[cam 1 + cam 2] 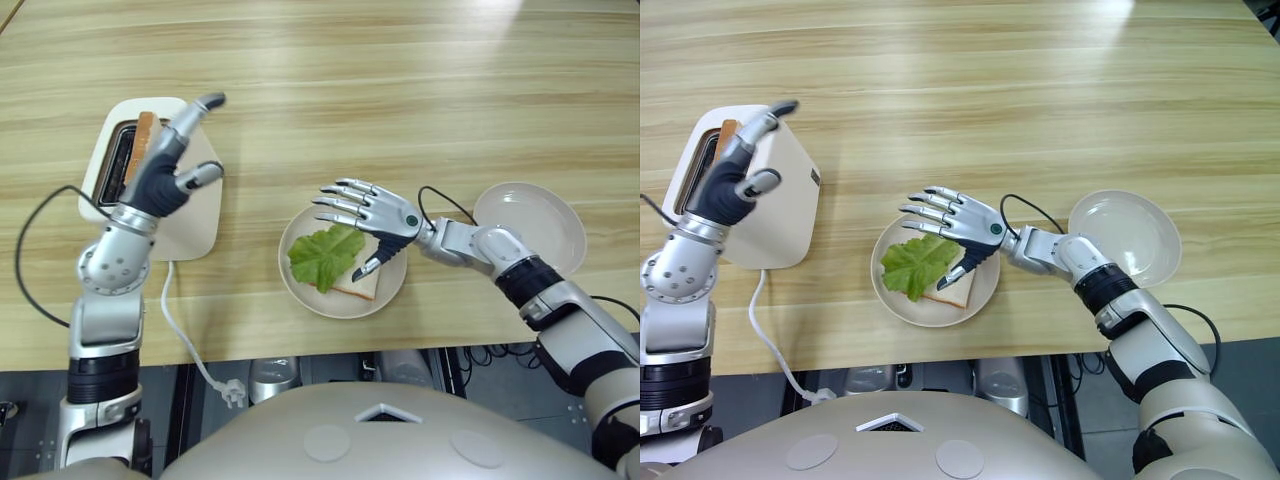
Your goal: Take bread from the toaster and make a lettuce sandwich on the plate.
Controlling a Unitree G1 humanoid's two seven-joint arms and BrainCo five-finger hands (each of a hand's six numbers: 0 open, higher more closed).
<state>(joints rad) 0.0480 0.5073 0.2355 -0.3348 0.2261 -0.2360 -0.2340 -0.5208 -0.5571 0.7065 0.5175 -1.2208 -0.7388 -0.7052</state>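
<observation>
Assessing stage of task: judged past halfway, with the top slice not yet fetched.

Found at 6 o'clock on the worktop (400, 100): plate (318, 300) carrying one plated slice (362, 287) laid flat, with lettuce leaf (325, 255) spread over it and overhanging toward 9 o'clock.

Noted above the plate's 1 o'clock edge: right hand (375, 215), released, fingers spread and pointing to 9 o'clock, grasping nothing. Thumb dipping toward the plated slice; contact not determinable.

Located at 9 o'clock of the plate, well apart from it: white toaster (190, 225), with upright slice (146, 130) standing in the slot (115, 165). Power cord (180, 330) trailing off toward 6 o'clock.

Recorded over the toaster: left hand (165, 165), fingers stretched toward 1 o'clock, at the upright slice, not closed on it. Touching or merely near: cannot tell.

Sighted at 3 o'clock of the plate: empty dish (535, 225), beside the right forearm.

Step in hand, by judgement: securing the upright slice for removal.

Next move, by judgement: closing the left hand across both faces of the upright slice, lifting straight out of the slot, carrying toward 3 o'clock, laying flat on the lettuce leaf. Also called for: clearing the right hand off the plate beforehand.

Checked for writing: none legible. Small dark mark (814, 178) on the toaster's side wall, too small to read.
</observation>
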